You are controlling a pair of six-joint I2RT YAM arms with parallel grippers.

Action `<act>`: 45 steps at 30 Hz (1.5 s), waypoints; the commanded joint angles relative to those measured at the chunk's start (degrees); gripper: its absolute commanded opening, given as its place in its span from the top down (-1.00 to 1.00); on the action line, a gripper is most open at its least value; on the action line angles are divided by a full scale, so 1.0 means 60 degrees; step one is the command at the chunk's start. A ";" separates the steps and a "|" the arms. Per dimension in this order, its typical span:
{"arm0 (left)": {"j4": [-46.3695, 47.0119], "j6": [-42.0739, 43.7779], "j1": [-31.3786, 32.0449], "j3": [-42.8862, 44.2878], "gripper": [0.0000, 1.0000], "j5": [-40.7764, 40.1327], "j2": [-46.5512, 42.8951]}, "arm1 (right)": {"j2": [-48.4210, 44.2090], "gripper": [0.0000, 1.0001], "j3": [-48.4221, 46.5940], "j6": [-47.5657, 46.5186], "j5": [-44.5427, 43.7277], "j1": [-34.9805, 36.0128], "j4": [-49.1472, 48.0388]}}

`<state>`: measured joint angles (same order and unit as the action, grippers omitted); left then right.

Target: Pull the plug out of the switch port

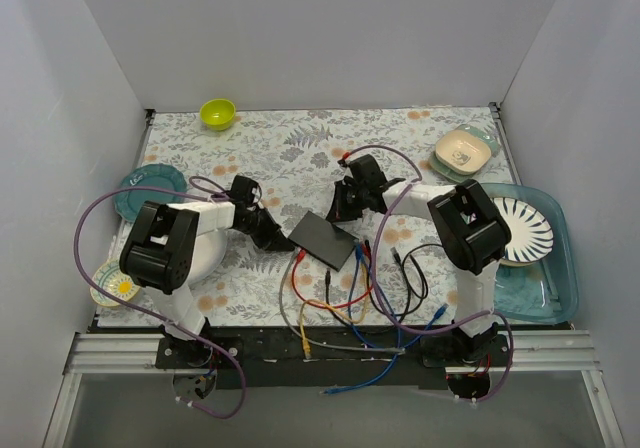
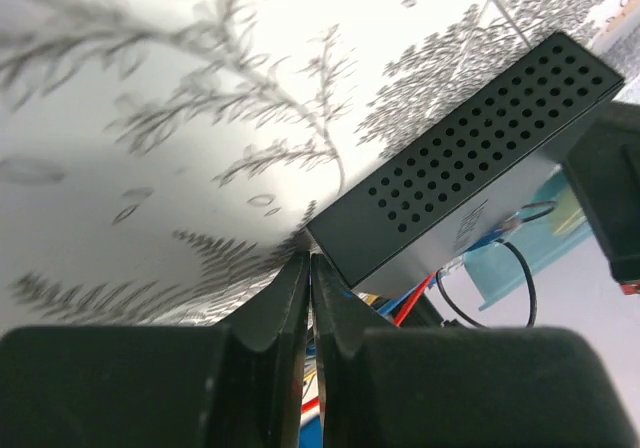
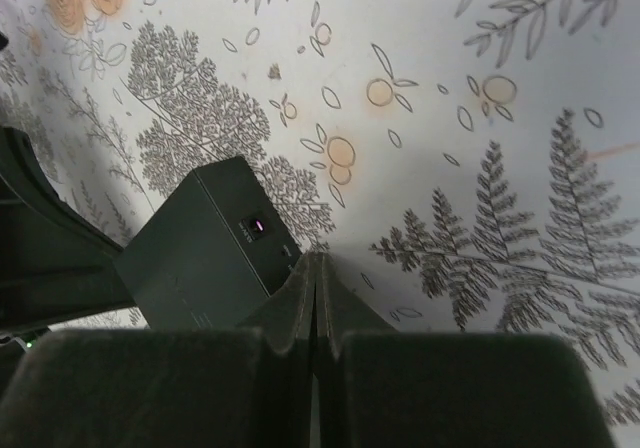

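The switch (image 1: pixel 322 239) lies flat on the floral cloth, mid-table. Red, blue, yellow and black cables (image 1: pixel 345 288) run from its near-right edge toward the table front. My left gripper (image 1: pixel 281 236) is shut and empty, its tips at the switch's left corner; in the left wrist view it (image 2: pixel 310 260) sits at the corner of the perforated switch (image 2: pixel 470 158), with red and blue cables (image 2: pixel 415 298) beyond. My right gripper (image 1: pixel 342 208) is shut and empty at the switch's far edge; in the right wrist view it (image 3: pixel 316 260) touches or nearly touches the switch (image 3: pixel 195 258).
A lime bowl (image 1: pixel 217 114) stands at the back left. A teal plate (image 1: pixel 150 190) and a small floral plate (image 1: pixel 113 284) lie at the left. A cream square dish (image 1: pixel 465 150) is at the back right. A teal tray (image 1: pixel 550 288) holds a striped plate (image 1: pixel 522 230).
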<state>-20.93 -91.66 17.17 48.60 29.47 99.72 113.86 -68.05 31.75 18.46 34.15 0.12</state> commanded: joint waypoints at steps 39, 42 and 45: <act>0.4869 0.0419 -0.0708 -0.1172 0.25 0.2559 -0.0244 | -0.0125 0.97 0.3344 0.3718 0.3779 -0.0126 -0.5059; 0.4500 0.0744 -0.0723 -0.1200 0.25 0.2340 -0.0170 | -0.0052 0.97 0.3110 0.3718 0.3691 -0.0169 -0.4914; 0.4470 0.0847 -0.0708 -0.1317 0.25 0.2368 -0.0010 | 0.0094 0.97 0.2744 0.3659 0.3721 -0.0213 -0.4694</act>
<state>7.62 -90.02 13.23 39.94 43.11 99.22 112.07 -48.75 54.74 43.44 33.34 -30.04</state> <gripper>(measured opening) 0.376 0.020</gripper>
